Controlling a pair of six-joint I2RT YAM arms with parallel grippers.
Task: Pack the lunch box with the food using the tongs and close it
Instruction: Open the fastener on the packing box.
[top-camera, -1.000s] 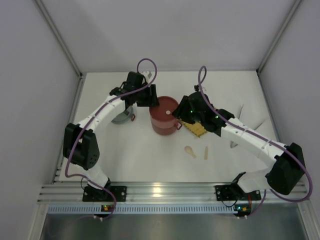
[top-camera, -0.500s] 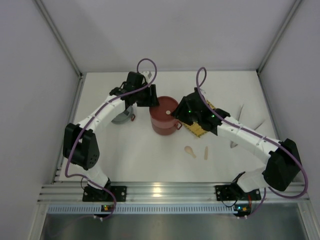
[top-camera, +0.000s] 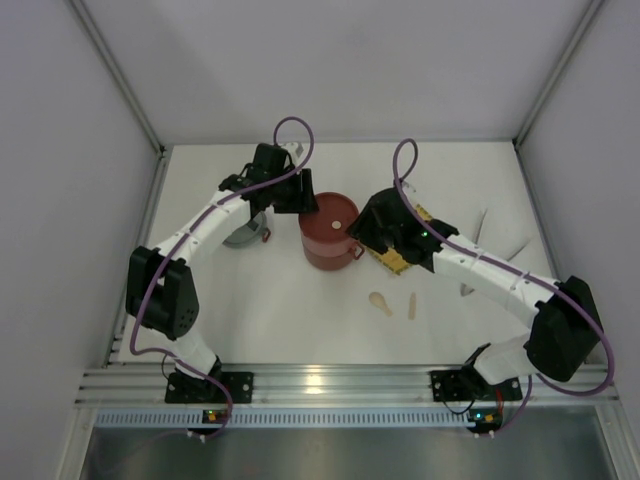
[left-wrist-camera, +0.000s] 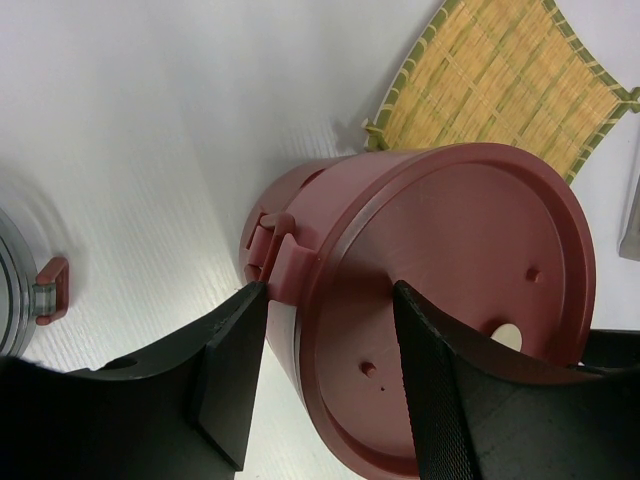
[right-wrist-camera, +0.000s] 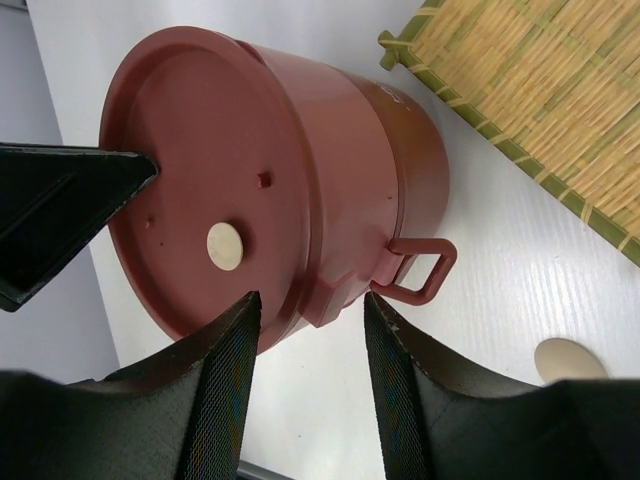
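The maroon lunch box (top-camera: 326, 245) stands mid-table with its flat lid (right-wrist-camera: 200, 170) on, pale dot up. My left gripper (top-camera: 308, 205) is open at the box's back-left rim. In the left wrist view one finger (left-wrist-camera: 235, 370) sits against the side tab and the other rests over the lid. My right gripper (top-camera: 357, 240) is open at the front-right, its fingers (right-wrist-camera: 225, 390) on either side of the lid's tab beside the loop handle (right-wrist-camera: 420, 270), not touching it. The tongs (top-camera: 482, 225) lie on the table at the right. No food shows.
A second steel-lined bowl (top-camera: 243, 232) with a maroon handle (left-wrist-camera: 50, 290) sits left of the box. The yellow woven mat (left-wrist-camera: 500, 80) lies right of it, under my right arm. A beige spoon (top-camera: 380, 302) and stick (top-camera: 411, 306) lie nearer the front.
My right gripper has edged down, closer to the lunch box's rim. The left arm and the box have not moved.
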